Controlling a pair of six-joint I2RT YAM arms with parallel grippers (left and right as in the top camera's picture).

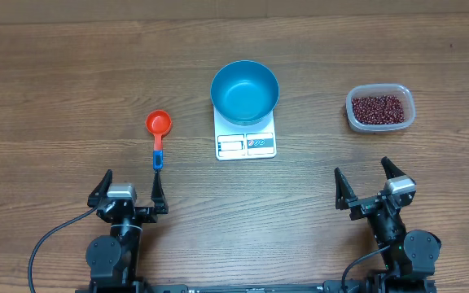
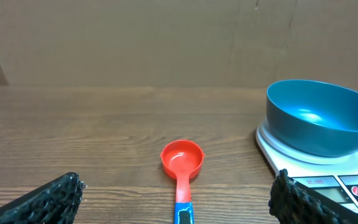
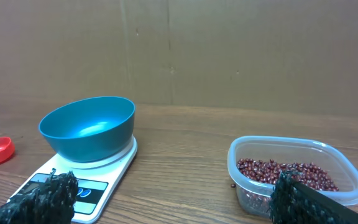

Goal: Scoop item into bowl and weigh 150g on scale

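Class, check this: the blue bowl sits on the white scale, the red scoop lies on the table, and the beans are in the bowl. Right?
No: the beans are in the clear tub; the blue bowl is empty, as the overhead view shows. The bowl does sit on the white scale, the red scoop on the table.

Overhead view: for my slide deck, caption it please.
Open left gripper and open right gripper face a red scoop, an empty blue bowl on the scale, and a tub of beans.
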